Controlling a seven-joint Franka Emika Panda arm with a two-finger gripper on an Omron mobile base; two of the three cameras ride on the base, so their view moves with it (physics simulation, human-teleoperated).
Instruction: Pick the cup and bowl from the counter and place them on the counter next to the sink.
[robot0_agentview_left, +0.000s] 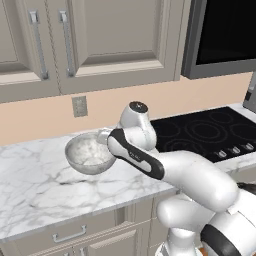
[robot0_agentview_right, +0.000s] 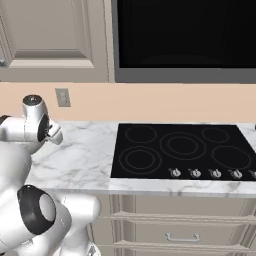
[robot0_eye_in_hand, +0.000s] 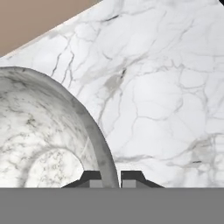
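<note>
- In the left base view, two tall cabinet doors (robot0_agentview_left: 75, 40) with long handles fill the upper left of the frame.
- A small wall plate (robot0_agentview_left: 79, 106) sits on the tan wall just under them.
- The bowl (robot0_agentview_left: 90, 153) is left of the middle of that frame. It is wide, round and grey-white, with a speckled inside.
- The bowl looks tipped a little and seems to be lifted off the white marble table (robot0_agentview_left: 30, 185), with a soft shadow under it.
- The white arm (robot0_agentview_left: 175, 170) comes up from the lower right of the frame and reaches to the right edge of the bowl.
- The black cooktop (robot0_agentview_left: 210, 132) lies at the right of that frame, well apart from the bowl.
- In the hand view, the bowl (robot0_eye_in_hand: 39, 131) fills the left side of the frame, and the marble table (robot0_eye_in_hand: 166, 96) spreads over the right side.
- The gripper (robot0_eye_in_hand: 111, 177) is at the bottom middle of the hand view. Its two dark fingers (robot0_eye_in_hand: 131, 177) are pinched almost together, one on each side of the bowl's thin rim, so the gripper has hold of the bowl.
- In the right base view, the arm (robot0_agentview_right: 30, 130) is at the left edge, the marble table (robot0_agentview_right: 80, 155) is next, and the cooktop (robot0_agentview_right: 182, 150) with its row of knobs (robot0_agentview_right: 205, 173) lies at the right.
</note>
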